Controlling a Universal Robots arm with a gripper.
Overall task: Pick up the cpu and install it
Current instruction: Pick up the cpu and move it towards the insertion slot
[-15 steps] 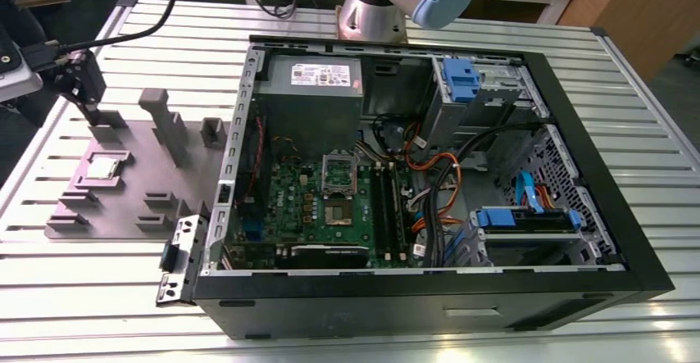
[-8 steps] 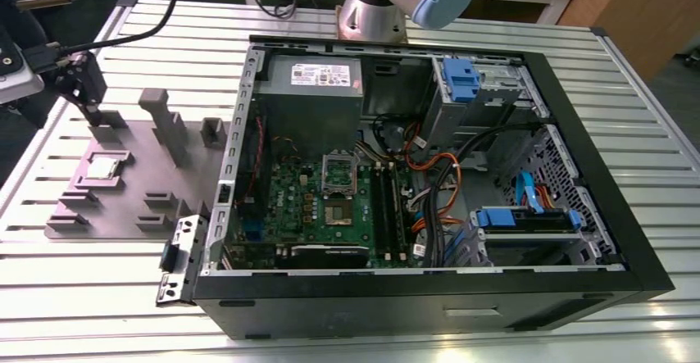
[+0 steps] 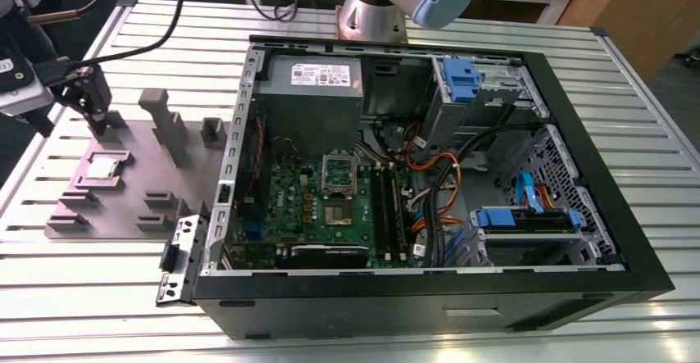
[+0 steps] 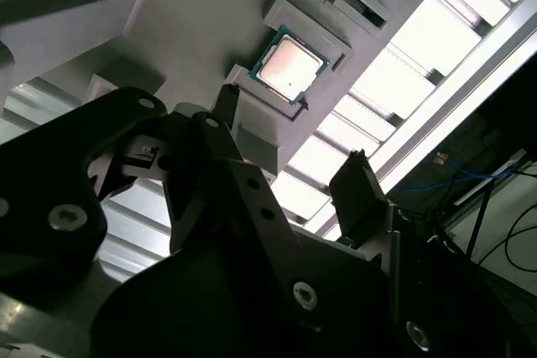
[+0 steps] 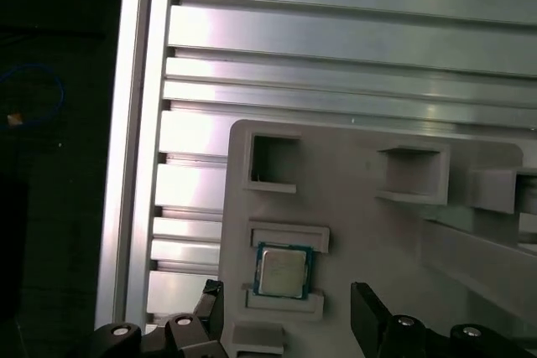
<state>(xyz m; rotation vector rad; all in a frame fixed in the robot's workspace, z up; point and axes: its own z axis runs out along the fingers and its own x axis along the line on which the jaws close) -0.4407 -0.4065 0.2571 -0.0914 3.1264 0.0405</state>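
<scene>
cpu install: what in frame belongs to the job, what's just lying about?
Job: cpu in its nest on the grey fixture plate; open hand over it; green motherboard inside the open case.
Lying about: grey power supply; blue drive brackets; cable bundle; the plate's other slots.

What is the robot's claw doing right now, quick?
Gripper: open, holding nothing, poised over the cpu, which lies in its grey tray.

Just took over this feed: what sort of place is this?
Probably a robotics bench for computer assembly: an open desktop PC case on a slotted aluminium table, beside a grey fixture plate holding the cpu.
</scene>
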